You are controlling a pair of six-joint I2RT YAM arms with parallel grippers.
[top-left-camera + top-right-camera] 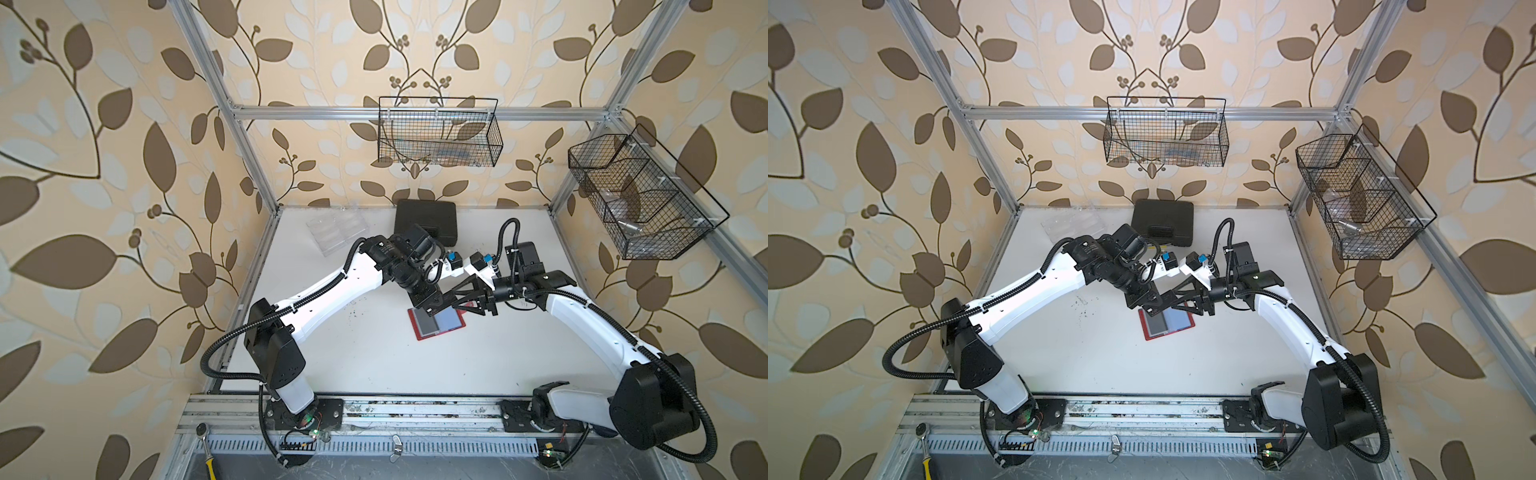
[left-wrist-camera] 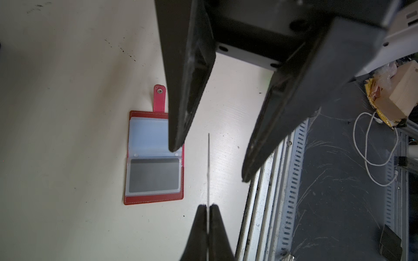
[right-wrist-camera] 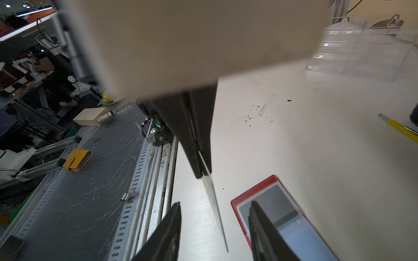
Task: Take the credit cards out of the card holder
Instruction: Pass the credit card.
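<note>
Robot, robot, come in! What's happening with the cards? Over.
Left gripper shut on one credit card. Right gripper open, jaws straddling it. Card holder open on table, another card in a sleeve. Nothing blocking.

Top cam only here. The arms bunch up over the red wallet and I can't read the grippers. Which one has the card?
Observer: The left gripper. In the left wrist view it is shut on a credit card, seen edge-on and sticking straight out from its tips.
Operator: Right closed on it too?
Observer: No. In the right wrist view the right gripper is open. Its fingers stand on either side of the card, with a gap showing on both sides.
</note>
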